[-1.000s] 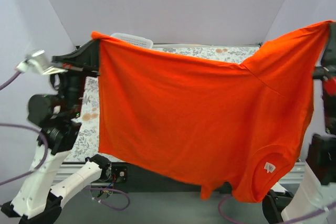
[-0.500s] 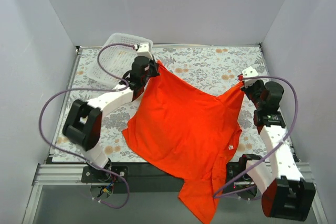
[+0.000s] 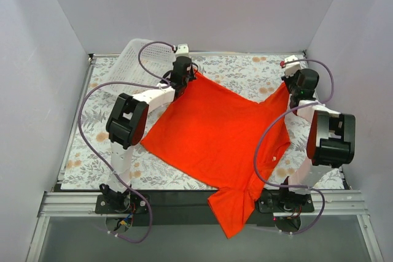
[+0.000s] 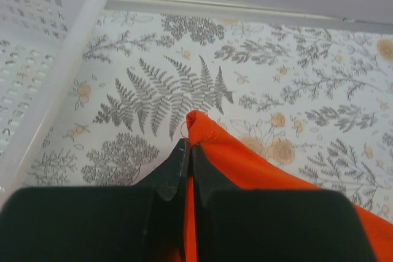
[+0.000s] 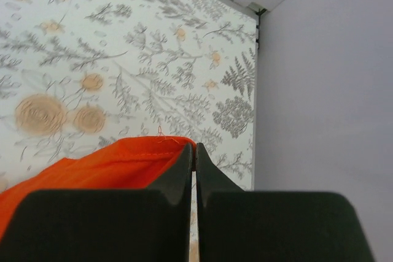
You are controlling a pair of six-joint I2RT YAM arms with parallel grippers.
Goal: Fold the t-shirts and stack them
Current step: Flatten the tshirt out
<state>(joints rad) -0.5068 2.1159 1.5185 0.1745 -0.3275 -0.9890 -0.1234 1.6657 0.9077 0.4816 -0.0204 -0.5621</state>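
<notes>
The orange-red t-shirt (image 3: 215, 133) lies spread on the flowered table, and its near part hangs over the front edge. Its two far corners are stretched between my grippers near the back of the table. My left gripper (image 3: 193, 75) is shut on the far left corner. In the left wrist view, red cloth (image 4: 258, 170) runs between the closed fingers of that gripper (image 4: 189, 146). My right gripper (image 3: 288, 86) is shut on the far right corner. In the right wrist view, that hem (image 5: 104, 164) ends at the closed tips of the gripper (image 5: 195, 149).
A white mesh basket (image 3: 132, 59) stands at the back left, just left of my left gripper, and shows as a white wall (image 4: 43, 59) in the left wrist view. The right wall (image 5: 319, 90) is close beside my right gripper. Purple cables loop over both arms.
The t-shirt came down from hanging in front of the camera onto the table. Both grippers then moved toward the back of the table, pulling the shirt flatter and farther from the front edge.
</notes>
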